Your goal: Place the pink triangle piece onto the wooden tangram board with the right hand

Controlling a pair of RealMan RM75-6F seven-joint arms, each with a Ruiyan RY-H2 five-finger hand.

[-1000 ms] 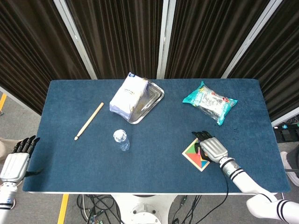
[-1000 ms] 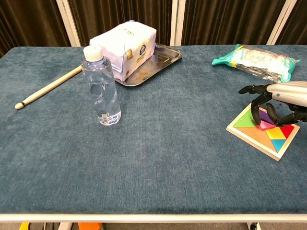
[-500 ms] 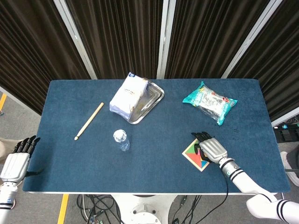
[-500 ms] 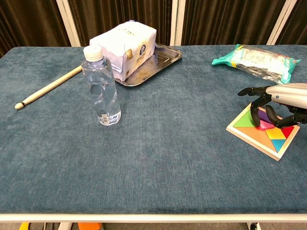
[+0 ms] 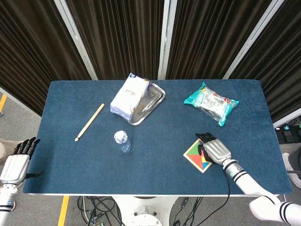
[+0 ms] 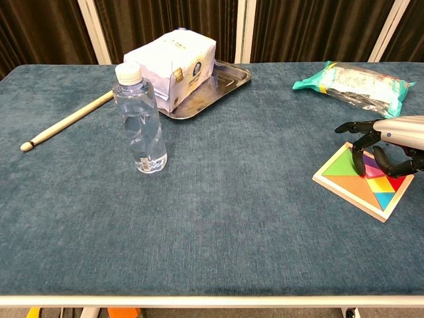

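Left hand [image 5: 15, 162] hangs off the table's near-left corner in the head view, fingers straight and slightly apart, holding nothing; it does not show in the chest view. Blue cloth-covered table [image 5: 155, 169] carries everything else. Wooden drumstick [image 5: 89, 122] lies on the left part, angled. Clear water bottle [image 6: 140, 119], white cap on, stands upright toward the middle, near the front. Behind it a metal tray [image 5: 151, 101] holds a white paper-wrapped pack [image 5: 129, 95], which leans across the tray's left rim. Teal snack packet [image 5: 211, 103] lies at the far right of the table, well apart from the tray.

Wooden tangram board [image 6: 361, 181] sits near the front right edge, turned corner-on to the chest camera, coloured pieces filling its face. Right hand [image 6: 391, 142] is over the board's far right side, palm down, dark fingers [image 6: 360, 161] curved downward with tips at or just above the pieces. Pink triangle piece [image 6: 375, 171] lies in the board between the fingers, mostly hidden by them. Cannot tell whether the fingertips pinch it or merely rest on it.
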